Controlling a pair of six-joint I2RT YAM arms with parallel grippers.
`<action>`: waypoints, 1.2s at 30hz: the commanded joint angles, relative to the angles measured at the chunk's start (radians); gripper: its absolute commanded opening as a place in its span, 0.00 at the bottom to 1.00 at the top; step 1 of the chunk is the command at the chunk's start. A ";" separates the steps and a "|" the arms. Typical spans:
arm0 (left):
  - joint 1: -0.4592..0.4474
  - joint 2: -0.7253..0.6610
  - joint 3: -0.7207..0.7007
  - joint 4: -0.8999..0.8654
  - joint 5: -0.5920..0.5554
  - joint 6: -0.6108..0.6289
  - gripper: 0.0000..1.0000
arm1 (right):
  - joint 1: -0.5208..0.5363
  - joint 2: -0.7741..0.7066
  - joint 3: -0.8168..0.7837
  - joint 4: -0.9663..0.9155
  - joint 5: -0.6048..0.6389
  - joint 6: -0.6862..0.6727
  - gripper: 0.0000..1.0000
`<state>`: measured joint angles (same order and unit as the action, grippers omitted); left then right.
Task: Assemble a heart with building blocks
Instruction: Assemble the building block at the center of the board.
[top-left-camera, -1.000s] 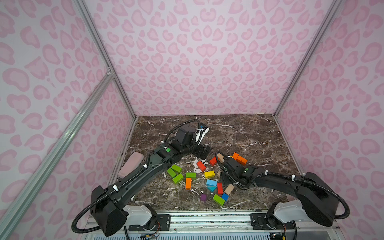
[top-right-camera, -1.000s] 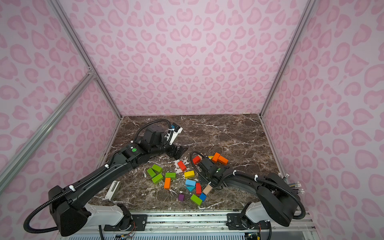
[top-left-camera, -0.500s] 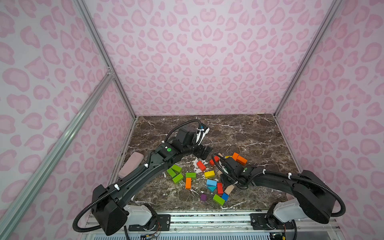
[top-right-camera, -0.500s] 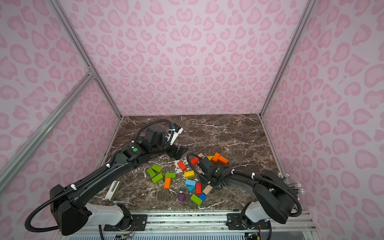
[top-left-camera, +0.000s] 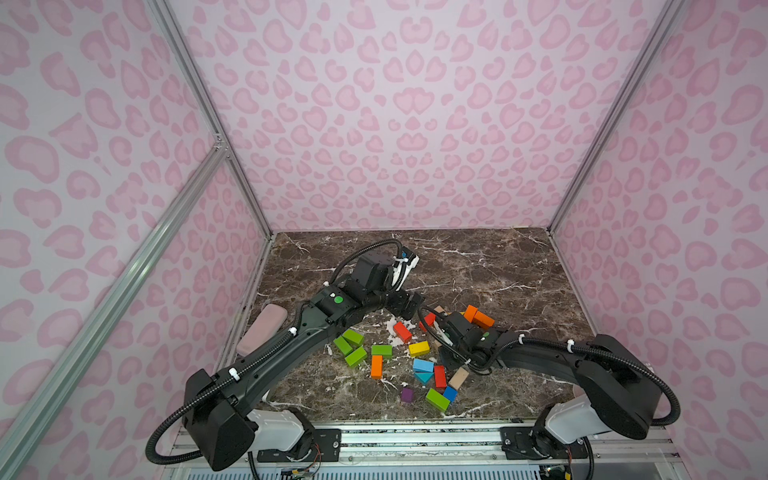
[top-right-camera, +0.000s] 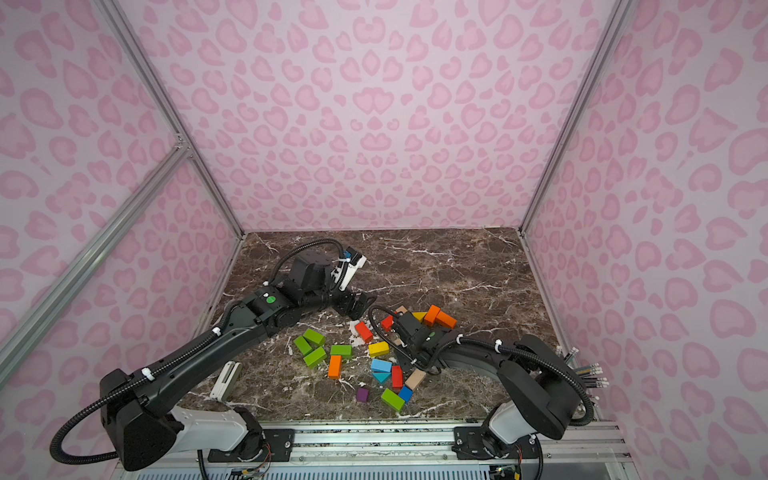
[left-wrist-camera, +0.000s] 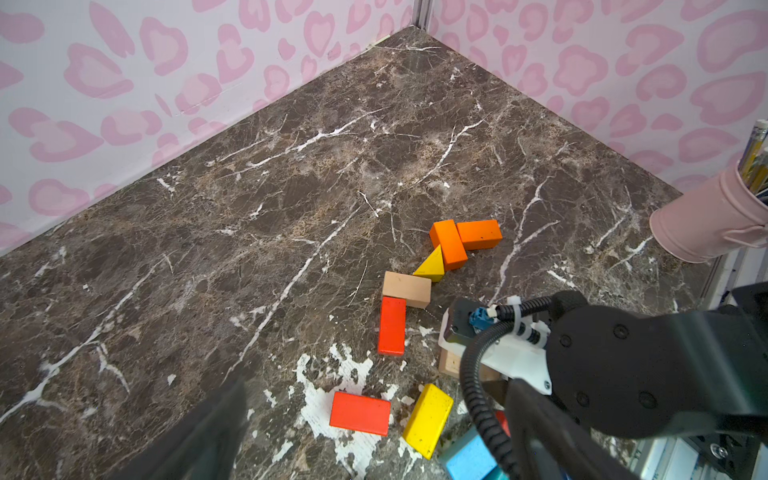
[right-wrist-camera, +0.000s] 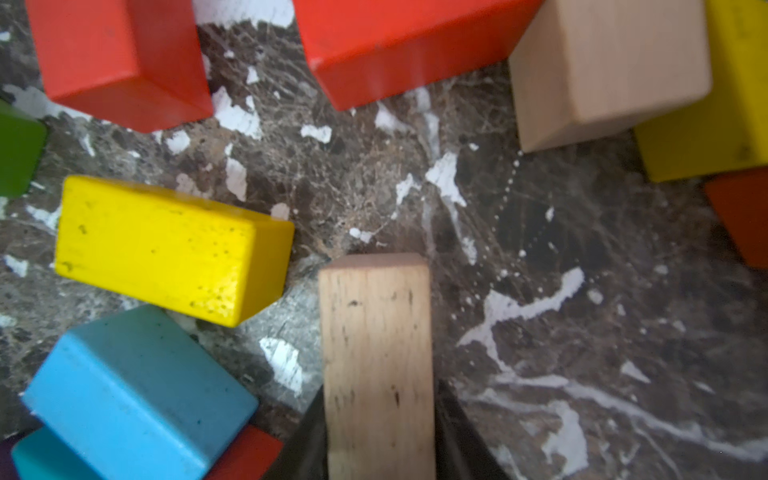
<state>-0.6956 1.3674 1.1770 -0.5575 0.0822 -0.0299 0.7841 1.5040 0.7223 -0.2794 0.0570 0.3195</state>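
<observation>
walls (top-left-camera: 395, 124): pale pink, darker pink leopard-like spots, some heart-shaped
table top (top-left-camera: 478, 266): dark brown marble, white veins, white chipped patches
bricks: green bricks (top-left-camera: 352, 336), red bricks (left-wrist-camera: 360, 413), orange bricks (left-wrist-camera: 478, 234), yellow brick (right-wrist-camera: 166, 249) with dark specks, light blue brick (right-wrist-camera: 137, 382), tan brick (right-wrist-camera: 376, 365) of plain wood grain
cube (top-left-camera: 407, 395): purple
triangular prism (left-wrist-camera: 432, 266): yellow
pencil cup (left-wrist-camera: 706, 224): pink
arms (top-left-camera: 291, 353): black

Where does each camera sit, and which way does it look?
Top views: high over the table's near edge, facing down toward the back wall; left arm, right arm show in both top views.
Left wrist: on the left arm, facing across the table to the orange blocks and pink cup; shows the open left end effector and the right arm.
Right wrist: close above the table, facing down at the tan block gripped by the right end effector.
Shared: both wrist views show the yellow brick.
</observation>
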 joint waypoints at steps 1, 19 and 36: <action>0.001 -0.007 0.000 0.038 0.001 0.003 0.99 | -0.002 0.015 0.027 0.012 0.014 -0.030 0.38; 0.001 -0.010 -0.003 0.039 -0.013 0.004 0.99 | -0.036 0.113 0.105 0.023 0.004 -0.127 0.36; 0.002 -0.010 -0.004 0.039 -0.023 0.004 0.99 | -0.049 0.152 0.132 0.035 -0.008 -0.160 0.36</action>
<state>-0.6937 1.3602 1.1732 -0.5571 0.0628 -0.0303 0.7364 1.6485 0.8494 -0.2256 0.0551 0.1741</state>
